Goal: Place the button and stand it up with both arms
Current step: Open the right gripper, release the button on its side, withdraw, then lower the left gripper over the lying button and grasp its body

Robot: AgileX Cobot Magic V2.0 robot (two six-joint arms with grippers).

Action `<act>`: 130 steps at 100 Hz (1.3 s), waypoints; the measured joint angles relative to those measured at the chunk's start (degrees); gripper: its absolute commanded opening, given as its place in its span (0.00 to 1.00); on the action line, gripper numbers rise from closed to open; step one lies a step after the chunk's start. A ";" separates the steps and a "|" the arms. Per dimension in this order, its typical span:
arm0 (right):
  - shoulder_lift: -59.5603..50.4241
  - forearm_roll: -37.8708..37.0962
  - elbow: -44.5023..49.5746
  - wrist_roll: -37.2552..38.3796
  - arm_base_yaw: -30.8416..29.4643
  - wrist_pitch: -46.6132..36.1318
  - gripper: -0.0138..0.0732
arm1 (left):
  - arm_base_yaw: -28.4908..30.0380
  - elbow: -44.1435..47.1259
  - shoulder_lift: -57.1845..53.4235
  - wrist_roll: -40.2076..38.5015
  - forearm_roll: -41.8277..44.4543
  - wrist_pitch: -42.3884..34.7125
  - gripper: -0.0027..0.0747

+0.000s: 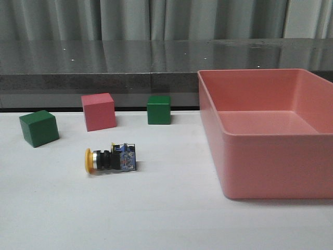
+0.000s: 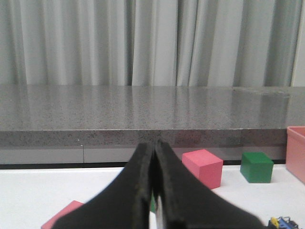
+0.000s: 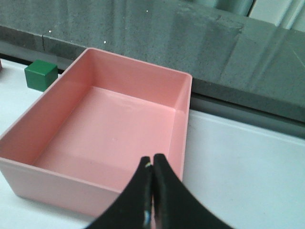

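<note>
The button (image 1: 110, 159) lies on its side on the white table, yellow cap to the left and blue-and-clear base to the right. Only a corner of its base shows in the left wrist view (image 2: 281, 223). Neither arm shows in the front view. My left gripper (image 2: 153, 144) is shut with nothing between its fingers, well above the table, with the button off to one side of it. My right gripper (image 3: 152, 160) is shut too, and sits above the near wall of the pink bin (image 3: 95, 191), away from the button.
A green cube (image 1: 39, 128), a pink cube (image 1: 98, 111) and a second green cube (image 1: 158, 109) stand behind the button. The large pink bin (image 1: 218, 151) fills the right side. A flat pink thing (image 2: 62, 217) lies by the left gripper. A grey ledge runs along the back.
</note>
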 measured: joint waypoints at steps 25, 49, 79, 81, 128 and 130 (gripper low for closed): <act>0.00 0.00 0.36 0.14 0.00 1.51 0.09 | 0.00 -3.52 1.68 -0.11 -8.55 14.69 0.01; 0.00 0.00 0.36 0.14 0.00 1.51 0.09 | 0.00 -24.09 20.96 3.85 -9.69 36.88 0.01; 0.00 0.00 0.36 0.14 0.00 1.59 0.09 | 0.00 -46.28 51.27 36.85 -23.40 47.13 0.26; 0.00 0.00 0.36 0.14 0.00 1.59 0.09 | 0.00 -47.06 53.04 39.79 -24.32 47.13 0.33; 0.00 0.00 0.36 0.14 0.00 1.59 0.09 | 0.00 -49.52 78.21 96.71 -61.46 44.50 0.89; 0.00 0.00 0.36 0.14 0.00 1.59 0.09 | 0.00 -49.52 79.18 99.65 -63.06 44.50 0.89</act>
